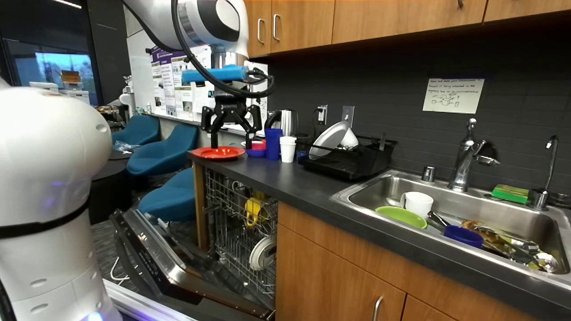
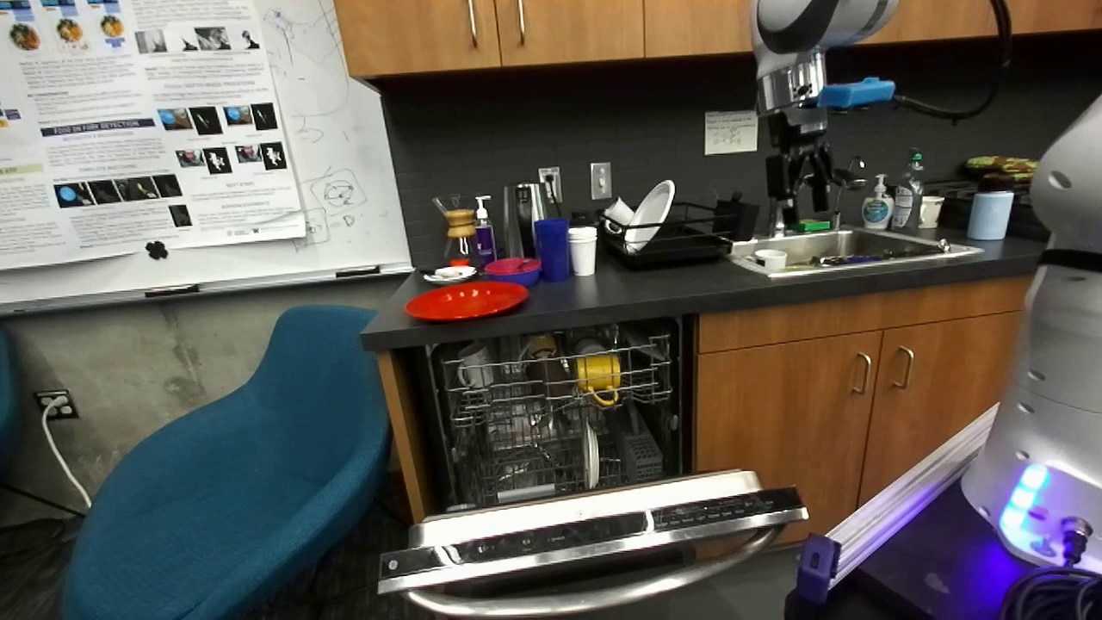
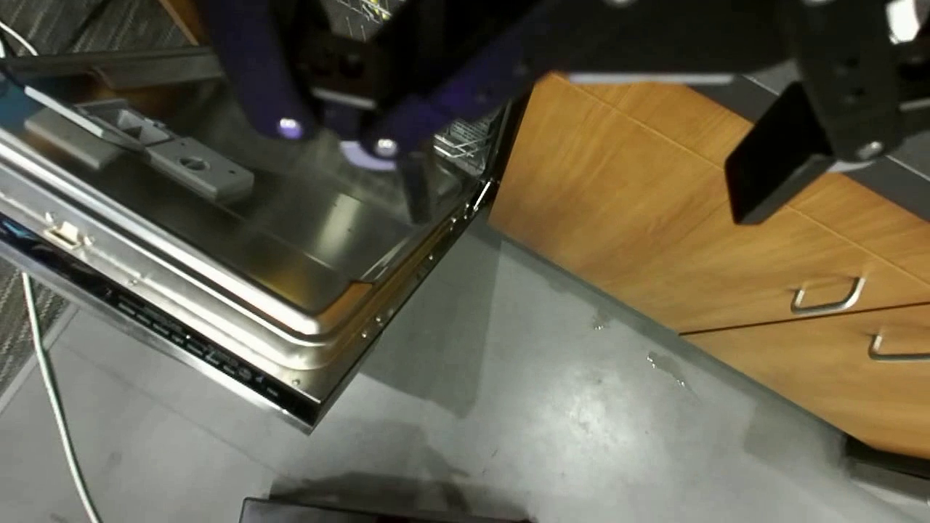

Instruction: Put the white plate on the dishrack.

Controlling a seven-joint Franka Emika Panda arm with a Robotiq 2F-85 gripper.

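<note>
Out over the floor, near side of the counter (image 1: pixel 272 176): gripper (image 1: pixel 232 141) pointing down, spread wide, nothing between its 2 fingers (image 3: pixel 781 156). Wrist view has the lowered dishwasher door (image 3: pixel 341 225) under it on the left, wooden cabinet front (image 3: pixel 639 232) on the right, grey floor (image 3: pixel 567 407) between. Well apart from the dishrack.

White plate (image 2: pixel 652 211) is in the dishrack (image 2: pixel 678 252), left end, on edge and tilted. Exact slot: can't tell. White cup (image 2: pixel 618 212) just beside it, far side. Rack sits on the counter between the white cup stack (image 1: pixel 287 152) (left) and the sink (image 1: pixel 342 197) (right).

Rest of counter: red plate (image 2: pixel 467 301) flat at the left near end, blue tumbler (image 2: pixel 552 250) just left of the cup stack. Sink, left part: white mug (image 1: pixel 418 203), green bowl (image 1: pixel 401 216). Farther right: blue bowl (image 1: pixel 464 236) plus a pile too jumbled to sort. Green sponge (image 1: pixel 510 195) along the far rim.

Dishwasher, left, below counter: yellow mug (image 2: pixel 598 372) in the upper rack; dishwasher plate (image 1: pixel 264 252), also white, on edge in the lower rack.
</note>
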